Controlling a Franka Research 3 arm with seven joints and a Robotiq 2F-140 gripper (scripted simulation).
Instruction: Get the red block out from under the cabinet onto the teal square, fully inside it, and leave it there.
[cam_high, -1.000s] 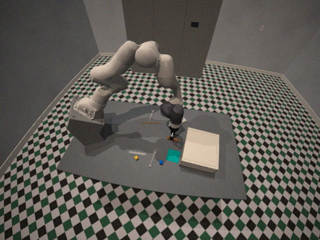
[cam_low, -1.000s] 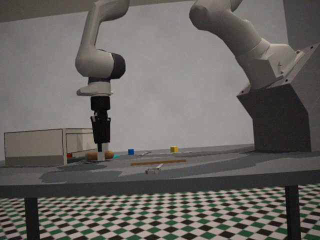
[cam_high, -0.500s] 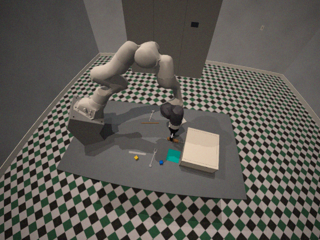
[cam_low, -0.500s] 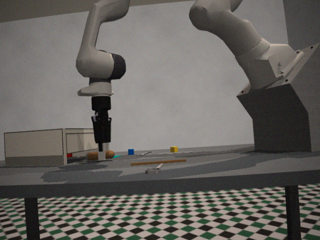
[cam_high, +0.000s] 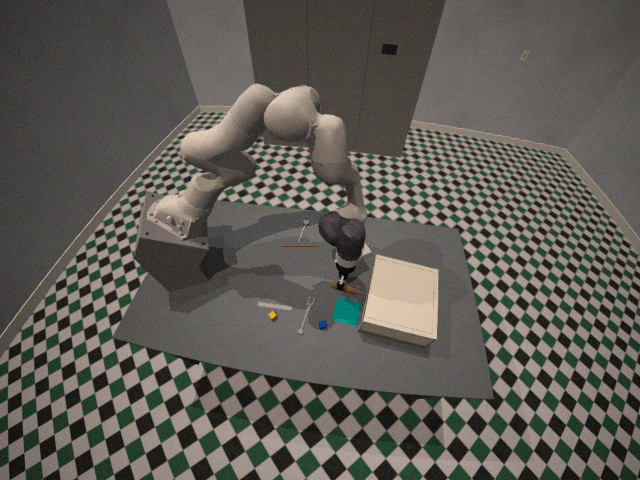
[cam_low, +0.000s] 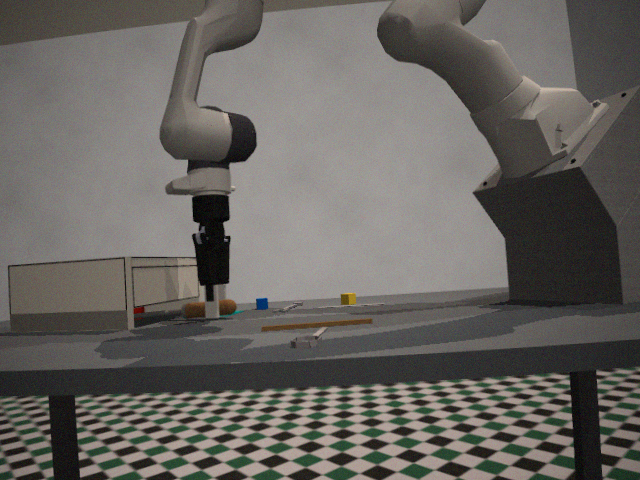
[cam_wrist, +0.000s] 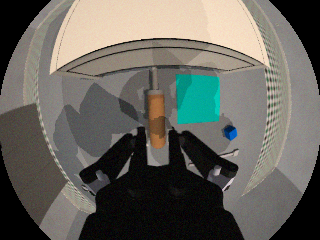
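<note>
Handled tool gripped as a reach into the cabinet

The gripper (cam_high: 341, 284) (cam_low: 212, 312) (cam_wrist: 157, 125) points down at the desk (cam_high: 232, 335) (cam_low: 310, 379) (cam_wrist: 240, 100), its fingers mostly closed and stopped on either side of the tool's orange-brown handle (cam_high: 350, 288) (cam_low: 194, 310) (cam_wrist: 156, 107). They grip towards the rear of the handle, which leaves the grey shaft (cam_high: 360, 292) (cam_wrist: 154, 79) running forward to the cabinet (cam_high: 403, 297) (cam_low: 67, 289) (cam_wrist: 160, 25). That hold probably serves reach: the low roof leaves little room for the gripper itself, while a slim shaft can slip under.

The red block (cam_low: 138, 310) is inside the cabinet, just visible through its opening in the exterior view; the roof hides it from above. How the tool's tip stands to it cannot be told.

The teal square (cam_high: 346, 311) (cam_low: 236, 312) (cam_wrist: 198, 100) lies outside, near the opening and to one side of the tool, so a straight pull may not be enough; some sideways guiding looks needed. The blue block (cam_high: 322, 324) (cam_low: 262, 303) (cam_wrist: 230, 132) sits beyond the square's edge, and a wide sweep could knock it. A long handle held near one end may also twist between the fingers under a sideways load.
</note>
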